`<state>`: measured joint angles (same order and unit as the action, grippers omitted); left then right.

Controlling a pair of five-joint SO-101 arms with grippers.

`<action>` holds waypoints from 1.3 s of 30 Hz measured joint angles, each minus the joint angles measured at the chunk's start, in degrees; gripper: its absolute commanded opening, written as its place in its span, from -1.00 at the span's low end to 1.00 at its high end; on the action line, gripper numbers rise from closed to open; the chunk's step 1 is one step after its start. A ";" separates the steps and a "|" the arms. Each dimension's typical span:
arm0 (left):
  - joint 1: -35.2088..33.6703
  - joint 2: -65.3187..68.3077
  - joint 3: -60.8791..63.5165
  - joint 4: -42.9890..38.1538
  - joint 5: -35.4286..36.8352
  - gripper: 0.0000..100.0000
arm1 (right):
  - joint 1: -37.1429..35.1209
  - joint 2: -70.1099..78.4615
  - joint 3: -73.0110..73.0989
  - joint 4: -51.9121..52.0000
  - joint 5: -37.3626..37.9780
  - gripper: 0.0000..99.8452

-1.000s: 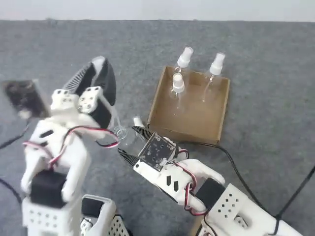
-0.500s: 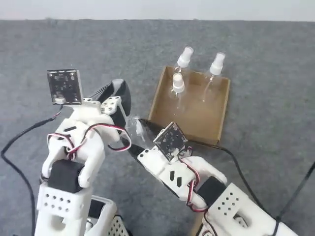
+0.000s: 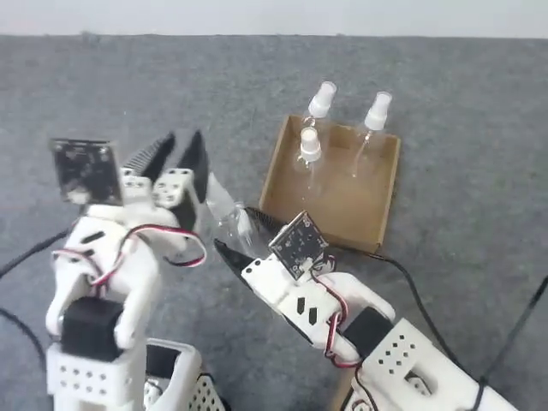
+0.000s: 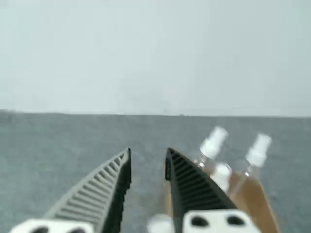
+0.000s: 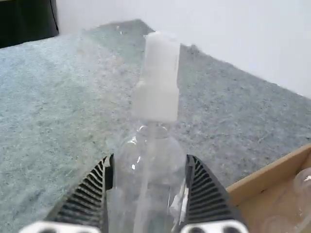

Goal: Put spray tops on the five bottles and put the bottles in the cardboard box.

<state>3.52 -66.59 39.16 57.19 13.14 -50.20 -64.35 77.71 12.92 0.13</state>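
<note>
My right gripper (image 5: 148, 167) is shut on a clear bottle (image 5: 148, 160) that carries a white spray top (image 5: 156, 77). In the high view this right gripper (image 3: 233, 229) holds the bottle (image 3: 221, 208) just left of the cardboard box (image 3: 342, 210). The left gripper (image 3: 181, 137) hangs open and empty, raised up and to the left of the held bottle. From the left wrist, that left gripper (image 4: 148, 162) has its jaws apart with carpet between them. Three topped bottles (image 3: 310, 154) stand in the box, also seen from the left wrist.
Grey carpet (image 3: 454, 94) covers the table all round the box. A black cable (image 3: 411, 295) runs from the box's near edge past the right arm. The right arm's body lies close along the box's front left corner.
The left gripper has opened and moved down a little. The right gripper still holds the bottle, which now shows the spray top on it.
</note>
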 measured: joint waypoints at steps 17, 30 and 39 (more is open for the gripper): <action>2.20 4.92 7.65 -2.11 -4.66 -0.96 | 0.00 -0.09 0.53 0.00 0.00 -0.99; 7.91 4.92 7.65 -2.11 -5.27 -0.96 | 0.00 -0.09 0.53 0.00 0.00 -0.99; 7.38 4.92 7.30 -1.41 -5.63 -0.96 | 0.09 -0.09 0.53 0.00 0.00 -0.99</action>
<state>10.90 -61.67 46.46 55.78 7.52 -50.11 -64.44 78.24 12.92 0.13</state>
